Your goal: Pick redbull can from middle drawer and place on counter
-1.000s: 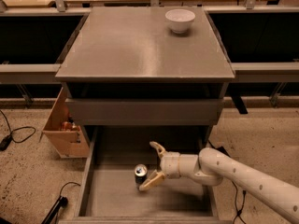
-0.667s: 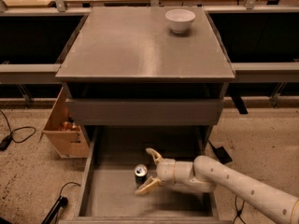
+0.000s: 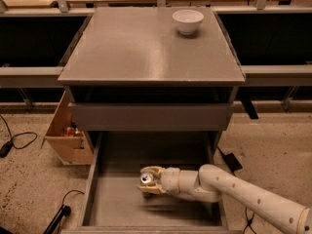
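The redbull can (image 3: 146,178) stands upright in the open middle drawer (image 3: 122,206), near the middle of its grey floor; only its silver top and a little of its side show. My gripper (image 3: 148,180) reaches in from the right, its arm low over the drawer. Its two pale fingers (image 3: 152,170) sit on either side of the can, not yet closed against it. The can still rests on the drawer floor. The counter (image 3: 141,48) is the flat grey cabinet top above the drawers.
A white bowl (image 3: 187,20) sits at the back right of the counter. A shut drawer with a plain grey front (image 3: 151,117) is above the open one. A wooden box (image 3: 68,133) stands left of the cabinet. Cables (image 3: 19,140) lie on the floor.
My gripper has moved left to the can, and its widely spread fingers are closing in around it. The can has not moved.
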`<action>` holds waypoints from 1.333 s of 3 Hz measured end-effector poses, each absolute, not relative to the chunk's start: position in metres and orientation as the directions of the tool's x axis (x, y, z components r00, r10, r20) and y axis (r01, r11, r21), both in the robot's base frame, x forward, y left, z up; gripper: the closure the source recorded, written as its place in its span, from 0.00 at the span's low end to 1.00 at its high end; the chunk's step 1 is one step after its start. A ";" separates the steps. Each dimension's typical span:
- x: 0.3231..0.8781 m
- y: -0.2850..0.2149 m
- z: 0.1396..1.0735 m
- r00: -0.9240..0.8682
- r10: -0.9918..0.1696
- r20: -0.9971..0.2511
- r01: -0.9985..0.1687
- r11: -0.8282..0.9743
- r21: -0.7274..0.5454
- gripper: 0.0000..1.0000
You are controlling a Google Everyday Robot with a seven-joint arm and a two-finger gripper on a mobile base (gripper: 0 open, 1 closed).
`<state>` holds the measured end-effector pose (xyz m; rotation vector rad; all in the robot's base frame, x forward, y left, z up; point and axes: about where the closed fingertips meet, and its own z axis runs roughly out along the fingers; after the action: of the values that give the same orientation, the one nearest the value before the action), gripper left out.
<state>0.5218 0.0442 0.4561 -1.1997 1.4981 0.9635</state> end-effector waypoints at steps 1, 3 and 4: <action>0.521 0.045 0.459 -0.062 -0.229 -0.972 -0.979 0.203 0.015 0.89; 0.510 0.048 0.527 -0.024 -0.278 -0.960 -0.984 0.178 -0.027 1.00; 0.470 0.059 0.618 -0.097 -0.244 -0.965 -0.987 0.150 0.061 1.00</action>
<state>0.4698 0.0589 0.6182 -1.2428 1.5179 1.0295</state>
